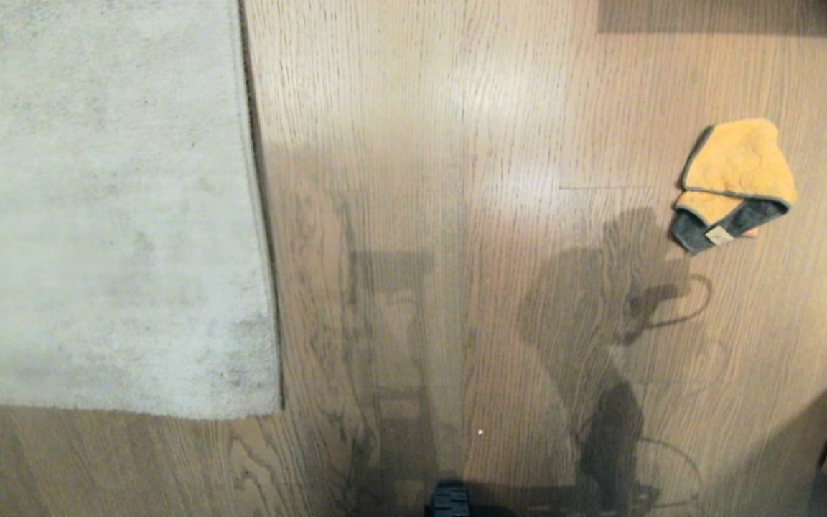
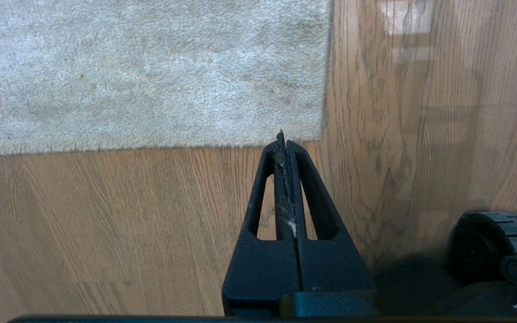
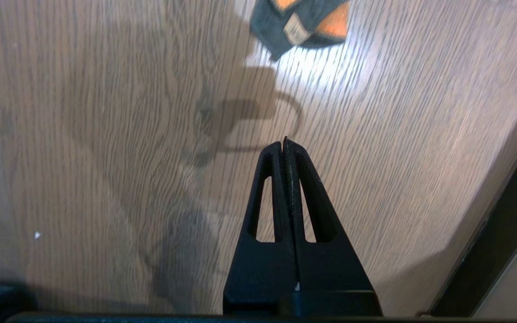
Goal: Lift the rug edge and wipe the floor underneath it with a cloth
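On the floor ahead of both tools: pale grey rug lying flat, orange cloth lying apart on bare boards.
Left gripper (image 2: pixel 284 139): jaws pressed fully together, holding nothing, wisps of lint caught between the fingers; hung above bare floor (image 2: pixel 106 215), tips aimed at the rug edge (image 2: pixel 151 146) near its corner.
Right gripper (image 3: pixel 285 144): jaws pressed fully together, holding nothing; hung above bare planks, well short of the cloth (image 3: pixel 301 22).
Cloth position: crumpled on the boards ahead of the right gripper, orange pile up, dark grey underside and a small label folded into sight; well apart from the rug.
Rug position: flat, nothing lifted, corner just ahead of the left gripper.
Step in hand, as judged: fetching the cloth, with lifting and wiping both not yet begun.
Doing it well: jaws to be parted before descending; aimed at a raised fold, not the flat middle; closed only once a layer sat between the fingers.
Head view only: rug and cloth together, arm shadows across the boards, neither gripper.
Left wrist view only: rug corner close up, lint on the fingers, a ribbed black wheel (image 2: pixel 505 237) to one side.
Right wrist view only: cloth label and grey underside, a dark edge along the boards' far side.
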### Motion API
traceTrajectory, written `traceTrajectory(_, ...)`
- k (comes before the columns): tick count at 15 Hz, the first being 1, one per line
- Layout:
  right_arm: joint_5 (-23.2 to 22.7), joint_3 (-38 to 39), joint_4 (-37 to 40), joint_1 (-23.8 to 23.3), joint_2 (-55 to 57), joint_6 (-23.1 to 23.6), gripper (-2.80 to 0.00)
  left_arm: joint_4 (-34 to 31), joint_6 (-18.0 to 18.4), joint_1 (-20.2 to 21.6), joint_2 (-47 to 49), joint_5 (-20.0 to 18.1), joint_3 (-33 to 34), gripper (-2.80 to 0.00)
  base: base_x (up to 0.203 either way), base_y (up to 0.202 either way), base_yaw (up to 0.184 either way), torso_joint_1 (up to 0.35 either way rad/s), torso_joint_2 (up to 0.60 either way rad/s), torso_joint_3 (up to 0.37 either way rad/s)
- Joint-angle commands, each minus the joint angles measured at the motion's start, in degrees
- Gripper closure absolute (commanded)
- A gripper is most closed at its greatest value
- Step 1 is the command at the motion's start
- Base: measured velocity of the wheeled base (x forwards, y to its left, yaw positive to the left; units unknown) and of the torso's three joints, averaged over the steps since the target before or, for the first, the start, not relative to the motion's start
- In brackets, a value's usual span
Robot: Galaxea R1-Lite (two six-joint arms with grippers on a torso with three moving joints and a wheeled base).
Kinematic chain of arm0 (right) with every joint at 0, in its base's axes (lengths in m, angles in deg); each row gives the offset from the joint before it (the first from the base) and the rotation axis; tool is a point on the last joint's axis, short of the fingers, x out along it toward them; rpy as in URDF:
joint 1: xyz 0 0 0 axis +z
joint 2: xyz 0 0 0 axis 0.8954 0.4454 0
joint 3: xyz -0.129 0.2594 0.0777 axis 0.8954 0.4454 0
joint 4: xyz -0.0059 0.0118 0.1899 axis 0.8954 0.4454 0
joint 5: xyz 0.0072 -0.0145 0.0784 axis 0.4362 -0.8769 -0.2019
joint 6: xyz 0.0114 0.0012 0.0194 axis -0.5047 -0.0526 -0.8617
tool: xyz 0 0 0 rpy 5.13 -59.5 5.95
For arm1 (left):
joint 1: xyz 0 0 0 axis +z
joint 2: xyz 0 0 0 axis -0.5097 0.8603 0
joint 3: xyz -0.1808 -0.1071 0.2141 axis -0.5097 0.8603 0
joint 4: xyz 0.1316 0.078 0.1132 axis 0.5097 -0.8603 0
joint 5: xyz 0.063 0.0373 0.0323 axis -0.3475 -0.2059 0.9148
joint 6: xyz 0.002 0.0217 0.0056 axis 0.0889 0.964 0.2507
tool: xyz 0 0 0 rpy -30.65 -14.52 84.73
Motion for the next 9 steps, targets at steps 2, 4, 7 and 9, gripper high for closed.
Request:
traceTrajectory(2,-0.05,3.56,-0.34,0.42,-2.78,0.08,0.0,0.01,0.03,0.0,-0.02,-0.03,0.0,0.0,0.0,0.0,0.0,0.0,0.0,0.0)
traceTrajectory(4,0.03,5.81,-0.33,0.51,-4.72,0.08,0.0,0.01,0.03,0.0,-0.02,0.06,0.0,0.0,0.0,0.0,0.0,0.0,0.0,0.0)
traceTrajectory(7,0.1,6.95,3.84,0.96,-8.97,0.29,0.0,0.01,0.03,0.0,-0.02,-0.03,0.0,0.0,0.0,0.0,0.0,0.0,0.0,0.0)
traceTrajectory(9,0.12,6.96,8.17,1.38,-12.02,0.48,0.0,0.01,0.03,0.0,-0.02,0.06,0.0,0.0,0.0,0.0,0.0,0.0,0.0,0.0)
